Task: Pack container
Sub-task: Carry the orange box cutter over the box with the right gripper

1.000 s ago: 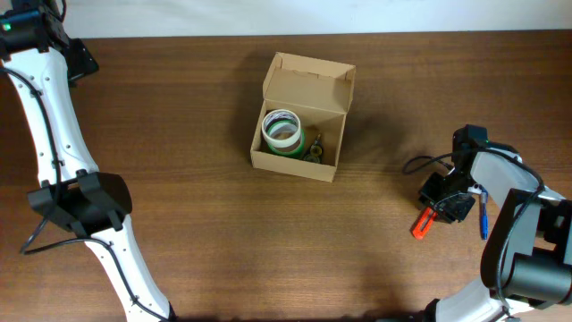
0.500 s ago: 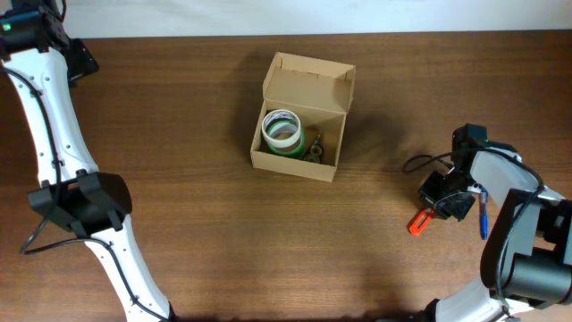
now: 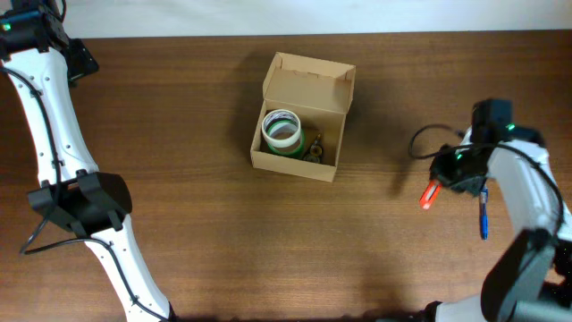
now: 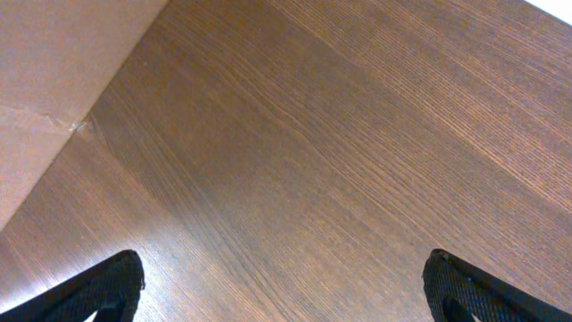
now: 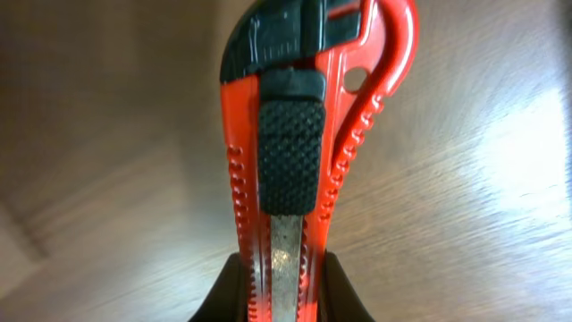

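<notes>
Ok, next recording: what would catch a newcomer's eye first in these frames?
The red utility knife fills the right wrist view, clamped between the fingers of the right gripper, out at the right side of the table. Next comes the open cardboard container at the table's centre, lid flap up, with a green-and-white tape roll inside.

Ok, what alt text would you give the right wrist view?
A red knife with a black ribbed slider fills the frame, clamped at its lower end in the right gripper. Behind it is a blurred brown wooden table.
</notes>
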Action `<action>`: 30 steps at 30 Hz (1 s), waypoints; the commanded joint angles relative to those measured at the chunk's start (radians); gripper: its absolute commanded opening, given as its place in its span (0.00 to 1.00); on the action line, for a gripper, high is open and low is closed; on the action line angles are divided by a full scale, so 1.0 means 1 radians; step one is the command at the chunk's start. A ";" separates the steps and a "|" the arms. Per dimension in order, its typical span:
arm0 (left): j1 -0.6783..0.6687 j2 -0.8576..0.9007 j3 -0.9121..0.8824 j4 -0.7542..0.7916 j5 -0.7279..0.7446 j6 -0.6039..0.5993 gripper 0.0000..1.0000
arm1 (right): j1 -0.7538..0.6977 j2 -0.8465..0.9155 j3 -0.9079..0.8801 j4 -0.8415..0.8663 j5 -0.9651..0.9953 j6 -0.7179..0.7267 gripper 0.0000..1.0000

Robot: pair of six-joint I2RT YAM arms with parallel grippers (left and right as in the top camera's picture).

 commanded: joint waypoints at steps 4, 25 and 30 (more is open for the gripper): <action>0.004 -0.034 -0.005 -0.001 0.000 0.012 1.00 | 0.040 -0.048 0.233 -0.133 -0.020 -0.199 0.08; 0.004 -0.034 -0.005 -0.001 0.000 0.012 1.00 | 0.691 0.051 0.543 -0.225 0.126 -0.544 0.09; 0.004 -0.034 -0.005 -0.001 0.000 0.012 1.00 | 0.781 0.169 0.613 -0.230 0.203 -0.557 0.08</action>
